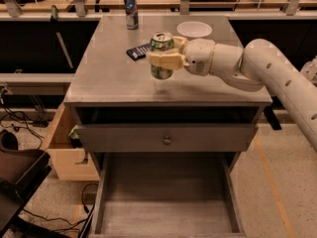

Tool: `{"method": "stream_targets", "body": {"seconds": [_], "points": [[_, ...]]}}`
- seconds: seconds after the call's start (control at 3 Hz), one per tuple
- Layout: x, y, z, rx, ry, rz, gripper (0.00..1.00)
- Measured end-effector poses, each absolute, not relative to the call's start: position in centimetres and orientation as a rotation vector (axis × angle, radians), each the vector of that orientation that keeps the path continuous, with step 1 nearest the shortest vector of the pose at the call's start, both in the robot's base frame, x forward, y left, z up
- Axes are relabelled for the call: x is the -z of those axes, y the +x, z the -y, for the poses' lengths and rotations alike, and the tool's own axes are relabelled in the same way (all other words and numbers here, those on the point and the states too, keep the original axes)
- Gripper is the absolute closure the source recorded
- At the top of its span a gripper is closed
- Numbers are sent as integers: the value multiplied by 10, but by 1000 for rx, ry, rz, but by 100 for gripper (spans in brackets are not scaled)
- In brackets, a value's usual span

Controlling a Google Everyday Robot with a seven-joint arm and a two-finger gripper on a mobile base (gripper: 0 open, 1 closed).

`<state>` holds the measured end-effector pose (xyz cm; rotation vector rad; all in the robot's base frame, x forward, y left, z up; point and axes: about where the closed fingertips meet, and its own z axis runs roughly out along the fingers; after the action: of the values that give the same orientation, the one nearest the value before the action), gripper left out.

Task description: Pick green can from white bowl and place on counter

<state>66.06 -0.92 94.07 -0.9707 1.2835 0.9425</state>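
Note:
The green can (pixel 161 56) is held upright in my gripper (pixel 163 58), whose cream fingers are shut around its middle. The can hangs a little above the front centre of the grey counter (pixel 114 73). The white bowl (pixel 194 29) stands empty at the back right of the counter, well behind the can. My white arm (pixel 257 66) reaches in from the right.
A taller dark blue can (pixel 130 10) stands at the back edge of the counter. A flat dark packet (pixel 138 51) lies just behind and left of the held can. Below the counter are a drawer with a round knob (pixel 167 140) and an open lower compartment (pixel 166 192).

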Motion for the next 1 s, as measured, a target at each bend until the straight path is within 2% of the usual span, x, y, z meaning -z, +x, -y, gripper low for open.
{"method": "stream_targets", "body": {"seconds": [0.33, 0.67, 1.0], "points": [[-908, 644, -11, -958, -1033, -1280, 100], [-907, 643, -14, -962, -1038, -1278, 83], [-908, 642, -18, -967, -1043, -1275, 52]]}}
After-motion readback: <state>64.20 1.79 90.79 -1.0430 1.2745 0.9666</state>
